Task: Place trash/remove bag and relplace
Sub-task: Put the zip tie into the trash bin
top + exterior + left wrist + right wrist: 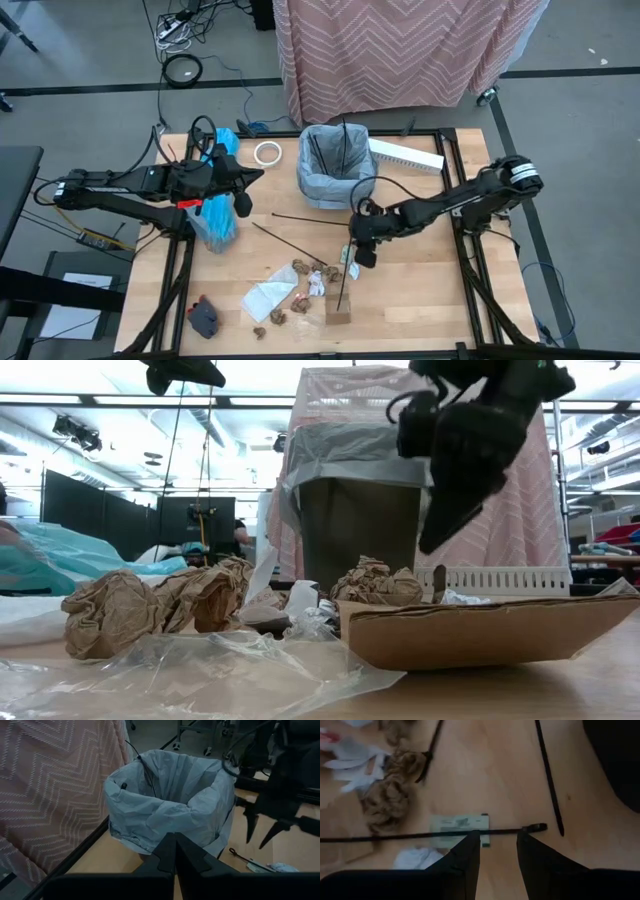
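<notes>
Two arms over the desk (420, 300). Left hand (240, 190) closed, empty, hovering at the desk's left side above a blue bag (215, 220), near the tape ring (267, 152). Grey bag (335, 165) lines the bin at back centre, sticks poking out of it. Trash at front centre: paper wads (305, 268), white paper (268, 300), cardboard scrap (338, 315), long stick (300, 222). Right hand (362, 255) points down just right of the wads, fingers part open above a thin stick (420, 836), which runs crosswise past both tips, not clamped. White box (405, 155) right of the bin.
</notes>
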### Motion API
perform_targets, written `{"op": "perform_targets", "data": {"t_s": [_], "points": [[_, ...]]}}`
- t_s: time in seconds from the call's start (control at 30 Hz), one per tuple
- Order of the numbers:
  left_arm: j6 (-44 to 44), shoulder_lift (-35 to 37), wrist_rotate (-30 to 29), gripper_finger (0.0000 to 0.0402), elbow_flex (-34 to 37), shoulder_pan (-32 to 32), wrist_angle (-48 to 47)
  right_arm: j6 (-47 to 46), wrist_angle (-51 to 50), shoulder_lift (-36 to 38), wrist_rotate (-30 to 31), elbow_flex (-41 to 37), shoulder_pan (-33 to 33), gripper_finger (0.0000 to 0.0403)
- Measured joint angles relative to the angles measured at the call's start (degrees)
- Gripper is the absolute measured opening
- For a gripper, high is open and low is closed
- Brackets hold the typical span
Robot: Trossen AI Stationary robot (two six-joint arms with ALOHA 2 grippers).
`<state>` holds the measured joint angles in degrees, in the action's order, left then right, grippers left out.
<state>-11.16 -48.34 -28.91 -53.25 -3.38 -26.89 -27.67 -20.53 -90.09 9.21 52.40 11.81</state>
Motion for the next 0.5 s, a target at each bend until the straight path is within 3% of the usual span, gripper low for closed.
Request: {"op": "perform_targets", "data": {"t_s": [0.5], "points": [[0.5, 0.0, 0.0, 0.0015, 0.0, 0.0, -0.1, -8.0, 4.3, -7.2, 0.3, 0.0, -1.8, 0.0119]]}}
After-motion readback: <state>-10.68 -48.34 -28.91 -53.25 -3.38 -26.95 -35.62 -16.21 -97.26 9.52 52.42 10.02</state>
